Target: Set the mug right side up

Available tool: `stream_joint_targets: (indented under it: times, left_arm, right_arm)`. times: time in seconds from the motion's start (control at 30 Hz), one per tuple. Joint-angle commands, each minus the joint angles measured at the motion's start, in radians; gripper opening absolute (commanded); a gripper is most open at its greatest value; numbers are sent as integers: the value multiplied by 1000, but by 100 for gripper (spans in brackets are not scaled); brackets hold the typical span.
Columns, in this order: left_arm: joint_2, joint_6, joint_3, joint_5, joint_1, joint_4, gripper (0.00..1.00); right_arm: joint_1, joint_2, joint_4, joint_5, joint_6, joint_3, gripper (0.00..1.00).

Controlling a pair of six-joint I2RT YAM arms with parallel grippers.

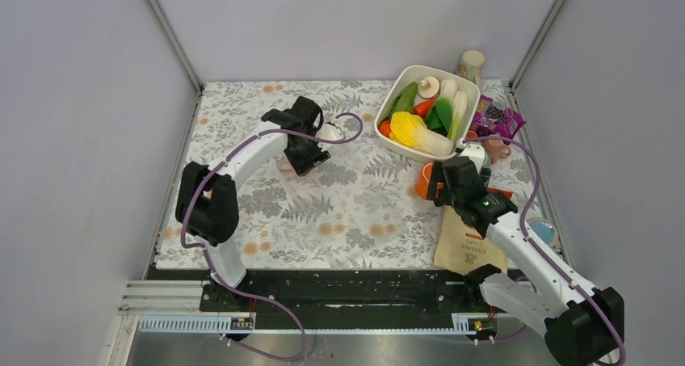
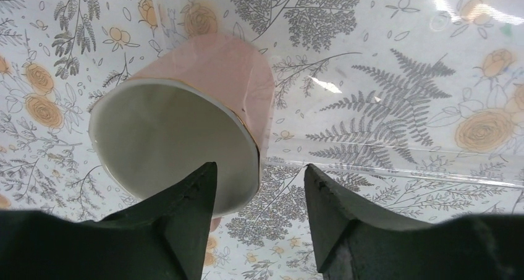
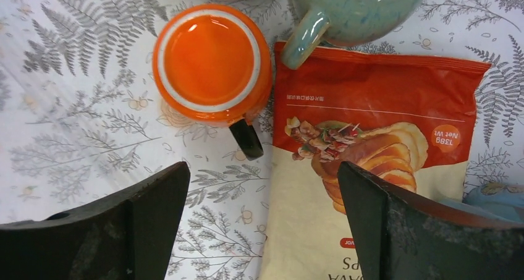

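The pink mug [image 2: 185,131] has a white inside, and its open mouth faces the left wrist camera. Its pink wall runs away toward the flowered table cover. I cannot tell whether it stands fully upright or leans. My left gripper [image 2: 259,169] is open, with one finger in front of the mug's mouth and the other outside, so the rim lies between them untouched. From above, the left gripper [image 1: 303,157] hides most of the mug [image 1: 284,166]. My right gripper [image 3: 262,175] is open and empty, far off at the right [image 1: 443,182].
An orange mug [image 3: 212,63], a teal mug [image 3: 352,8] and a chips bag [image 3: 371,169] lie under the right gripper. A white bowl [image 1: 389,144] of toy vegetables stands at the back right, with a purple packet [image 1: 497,119] beside it. Grey walls enclose the table.
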Motion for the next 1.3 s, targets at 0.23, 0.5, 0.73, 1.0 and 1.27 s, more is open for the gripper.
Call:
stream_joint_targets:
  times: [0.23,0.5,0.73,1.0,1.27]
  left_arm:
    - [-201,-8,46,234,3,-25,78]
    - [-353,-105,1,337,2,27,79]
    - [-422,-197,-31,449,0,40,79]
    - [-490,-344,-94,496,0,113,79]
    - [-521,-571,-138,657,-1,269,87]
  right_arm:
    - [-113,264,22,-173,-217,55,82]
    - [-117,441,35,-194,-329,143,66]
    - [-117,532,43,-229,-357,187,35]
    - [-116,410,17,-355,-333,165,0]
    - [-116,39,96,-481,-197,142,0]
